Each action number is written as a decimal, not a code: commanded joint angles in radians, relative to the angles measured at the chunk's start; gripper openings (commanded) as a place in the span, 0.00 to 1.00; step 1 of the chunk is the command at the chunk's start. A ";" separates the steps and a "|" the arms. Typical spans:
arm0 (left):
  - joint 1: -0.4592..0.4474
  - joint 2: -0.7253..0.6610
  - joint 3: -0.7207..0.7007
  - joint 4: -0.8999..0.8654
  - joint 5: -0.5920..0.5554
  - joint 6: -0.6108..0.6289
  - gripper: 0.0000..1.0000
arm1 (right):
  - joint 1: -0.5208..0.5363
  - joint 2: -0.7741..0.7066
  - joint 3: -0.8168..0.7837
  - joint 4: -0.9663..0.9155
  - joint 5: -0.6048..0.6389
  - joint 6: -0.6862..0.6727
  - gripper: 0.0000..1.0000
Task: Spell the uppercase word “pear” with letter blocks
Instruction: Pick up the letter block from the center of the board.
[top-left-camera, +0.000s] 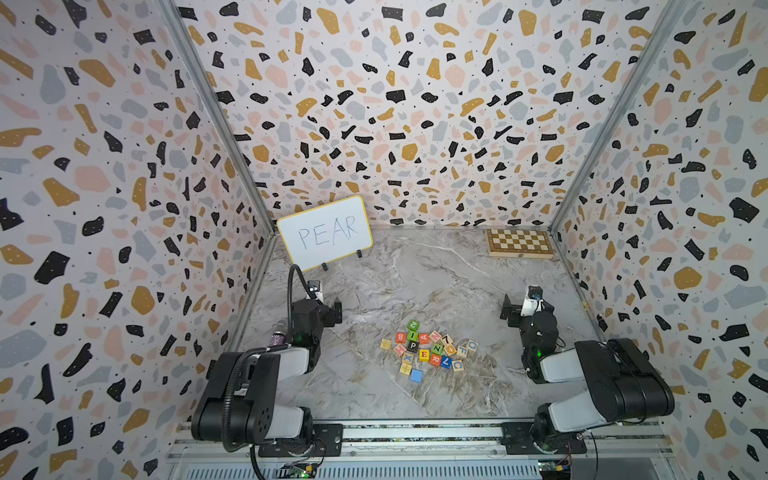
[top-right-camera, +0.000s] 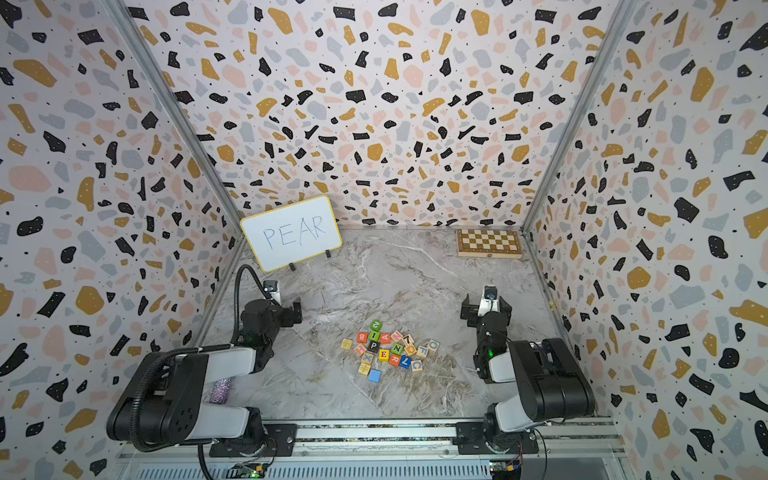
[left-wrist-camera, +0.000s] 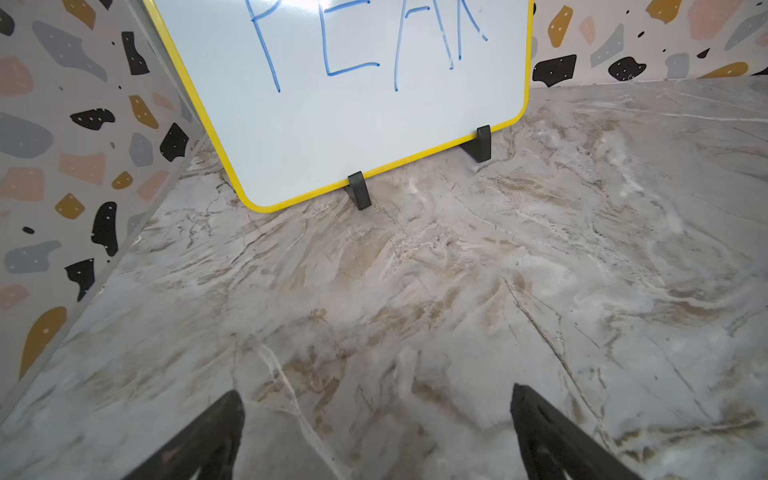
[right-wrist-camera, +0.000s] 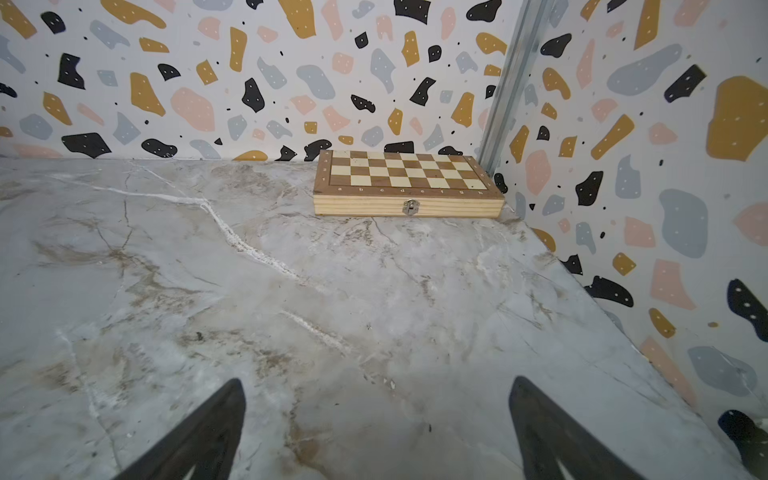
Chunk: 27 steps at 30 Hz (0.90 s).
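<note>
About twenty letter blocks (top-left-camera: 436, 348) are visible, with one each of black P (top-left-camera: 412, 345), yellow E (top-left-camera: 424, 354), red-orange A (top-left-camera: 424, 337) and red-orange R (top-left-camera: 435, 360). One whiteboard (top-left-camera: 324, 232), one chessboard box (top-left-camera: 519, 243) and two robot arms (top-left-camera: 249, 386) are present.

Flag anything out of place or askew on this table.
The whiteboard stands skewed to the back wall. A closed chess box sits in the far corner, unrelated to spelling. A glittery purple object lies half hidden by the left arm; unidentifiable.

Heap of small painted wooden letter cubes (top-left-camera: 428, 351) sits centre-front on the marble-look counter (top-left-camera: 415, 282), yellow-framed whiteboard (top-left-camera: 324, 232) stands at its back-left corner, folded wooden chessboard box (top-left-camera: 519, 244) lies at back-right corner.
</note>
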 joint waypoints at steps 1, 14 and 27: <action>0.007 0.004 0.023 0.024 0.003 0.007 0.99 | 0.006 -0.008 0.017 0.003 0.011 0.006 0.99; 0.011 0.006 0.029 0.013 0.012 0.005 0.99 | 0.008 -0.003 0.015 0.011 0.016 0.004 0.99; 0.011 0.000 0.024 0.019 0.012 0.005 0.99 | 0.007 -0.010 0.013 0.008 0.013 0.006 0.99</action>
